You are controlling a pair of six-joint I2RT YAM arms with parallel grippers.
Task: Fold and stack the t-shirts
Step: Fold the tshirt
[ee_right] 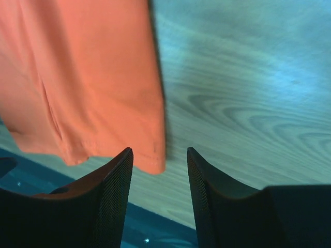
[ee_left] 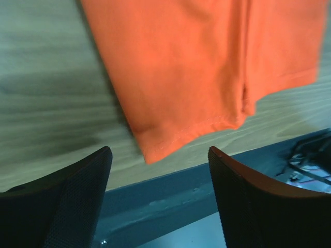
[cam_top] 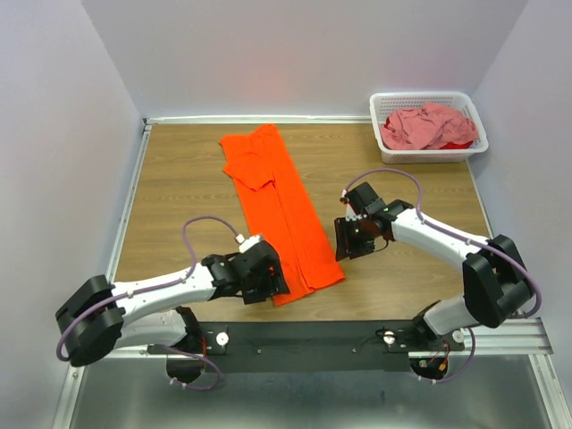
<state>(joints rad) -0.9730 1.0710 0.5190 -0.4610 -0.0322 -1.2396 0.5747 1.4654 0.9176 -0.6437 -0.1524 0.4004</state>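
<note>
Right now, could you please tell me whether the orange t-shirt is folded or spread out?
Folded: the orange t-shirt lies on the table as a long narrow strip, sleeve turned inward.

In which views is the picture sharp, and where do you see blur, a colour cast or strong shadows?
Top external: sharp and evenly lit, with a faint orange glow on the back wall above the orange t-shirt. Left wrist: the table is smeared, the shirt hem clearer. Right wrist: a bluish cast on the table, a dark shadow along the shirt's edge.

Bright, even overhead light, faint shadows; top view sharp, both wrist views partly soft and blurred
</note>
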